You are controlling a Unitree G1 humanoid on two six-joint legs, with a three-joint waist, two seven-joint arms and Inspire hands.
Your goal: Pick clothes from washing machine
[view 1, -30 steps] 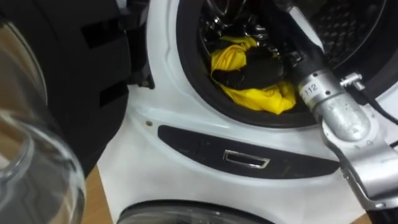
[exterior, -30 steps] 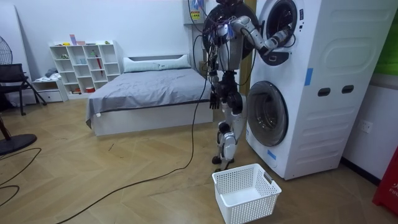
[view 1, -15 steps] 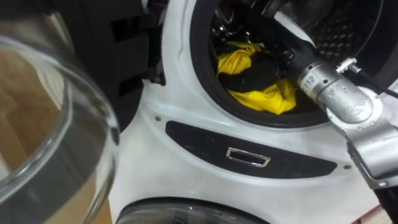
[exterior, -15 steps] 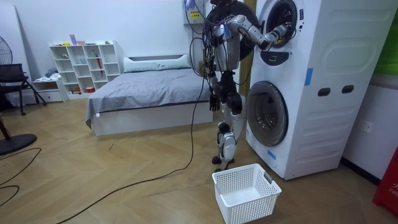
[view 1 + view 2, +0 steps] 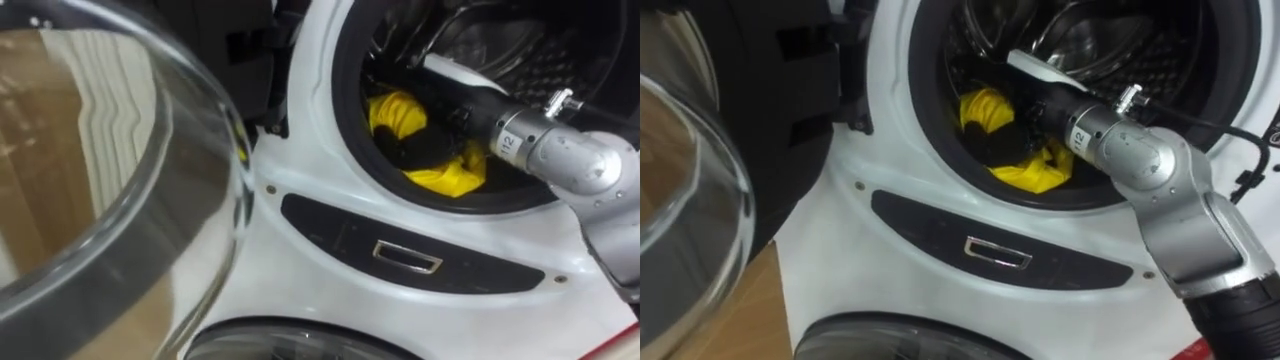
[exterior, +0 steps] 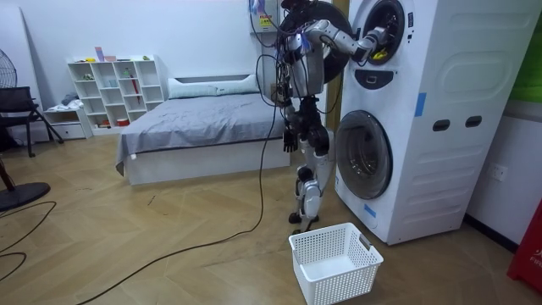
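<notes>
In the left eye view, the right hand lay on the yellow cloth just inside the drum; whether it gripped, I could not tell. A firm gather before lifting over the drum's lip seemed wise. In the room view, the left hand hung well below the drum, with a basket beneath on the floor. In the right eye view, the open door crowded the drum's left.

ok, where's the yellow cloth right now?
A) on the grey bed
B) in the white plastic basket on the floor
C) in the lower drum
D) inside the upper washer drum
D: the crumpled yellow cloth lies at the front of the upper steel washer drum, with the right hand on it.
</notes>
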